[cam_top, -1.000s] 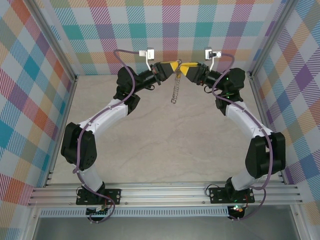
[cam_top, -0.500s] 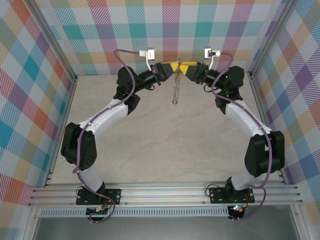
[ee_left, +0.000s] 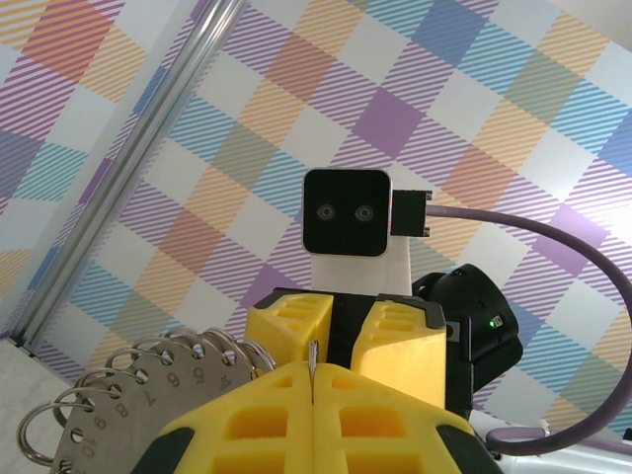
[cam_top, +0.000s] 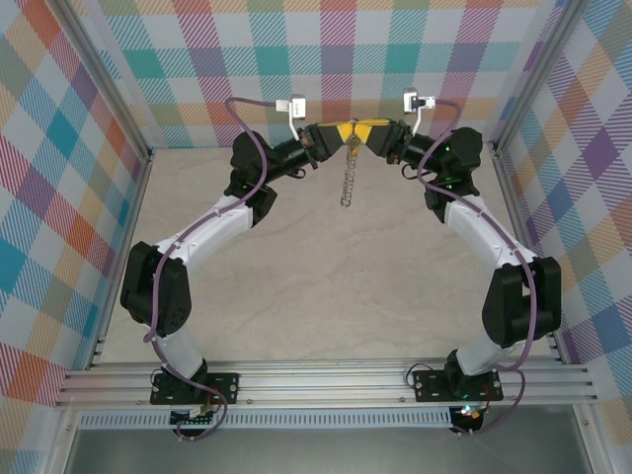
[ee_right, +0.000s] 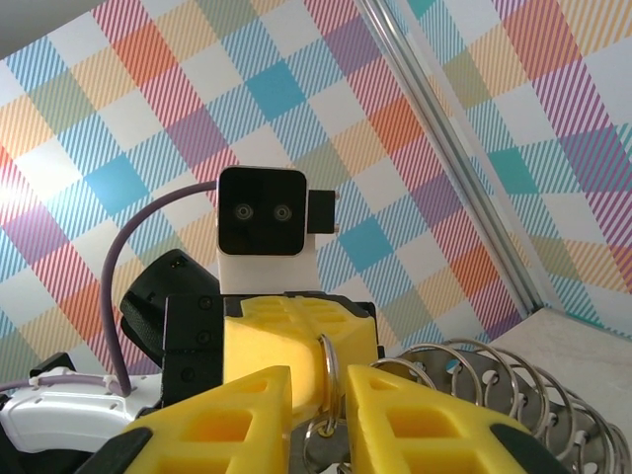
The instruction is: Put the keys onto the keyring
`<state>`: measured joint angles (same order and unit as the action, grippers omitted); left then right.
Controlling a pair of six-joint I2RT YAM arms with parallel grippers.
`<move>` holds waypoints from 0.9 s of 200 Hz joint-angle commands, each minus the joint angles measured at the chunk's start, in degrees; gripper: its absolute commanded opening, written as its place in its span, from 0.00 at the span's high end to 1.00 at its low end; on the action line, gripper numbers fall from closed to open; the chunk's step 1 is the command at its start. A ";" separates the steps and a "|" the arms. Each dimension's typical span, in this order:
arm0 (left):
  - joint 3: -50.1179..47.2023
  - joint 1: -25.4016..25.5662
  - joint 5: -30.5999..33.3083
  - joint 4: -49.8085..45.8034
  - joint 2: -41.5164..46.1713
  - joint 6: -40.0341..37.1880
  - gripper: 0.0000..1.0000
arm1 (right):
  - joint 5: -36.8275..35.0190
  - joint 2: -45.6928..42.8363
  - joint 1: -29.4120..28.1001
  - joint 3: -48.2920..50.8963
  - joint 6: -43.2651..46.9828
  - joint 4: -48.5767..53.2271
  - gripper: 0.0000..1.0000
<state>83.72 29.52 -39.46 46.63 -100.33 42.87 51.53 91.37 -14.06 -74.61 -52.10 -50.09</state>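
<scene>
Both grippers meet high at the back wall. My left gripper (cam_top: 336, 132) (ee_left: 312, 367) is shut on the edge of a thin silver ring (ee_right: 329, 363). That ring stands between the spread fingers of my right gripper (cam_top: 361, 133) (ee_right: 321, 383), which is open and faces the left one. From the two grippers hangs the keyring (cam_top: 345, 178), chain-like in the top view. Up close it is a numbered metal plate (ee_left: 118, 425) carrying several wire rings (ee_right: 494, 380). A small silver ring and metal piece (ee_right: 334, 449) dangle under the held ring. The yellow-headed key is hidden.
The plaid back wall (cam_top: 346, 59) is right behind the grippers, with plaid side walls and aluminium posts (cam_top: 133, 148) left and right. The beige tabletop (cam_top: 326, 286) lies below the hanging keyring. The arm bases stand at the near rail (cam_top: 326, 380).
My right gripper has stayed beside the left gripper and partly closed its fingers, which straddle the held ring. The hanging keyring shifted a little with them.
</scene>
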 commanded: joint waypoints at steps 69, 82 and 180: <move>1.39 0.45 -0.78 1.80 -0.29 0.35 1.00 | 2.15 0.89 -1.22 -3.53 2.79 3.67 0.97; 1.28 0.45 -0.79 1.49 -0.18 0.06 1.00 | 2.03 0.80 -1.16 -3.48 3.12 4.11 1.00; 1.09 0.45 -0.79 0.75 -0.04 -0.68 1.00 | 1.47 0.57 -1.21 -2.74 4.20 5.26 1.00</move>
<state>83.72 29.54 -39.38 45.56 -100.44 42.83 51.83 91.57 -14.39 -76.20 -49.58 -44.77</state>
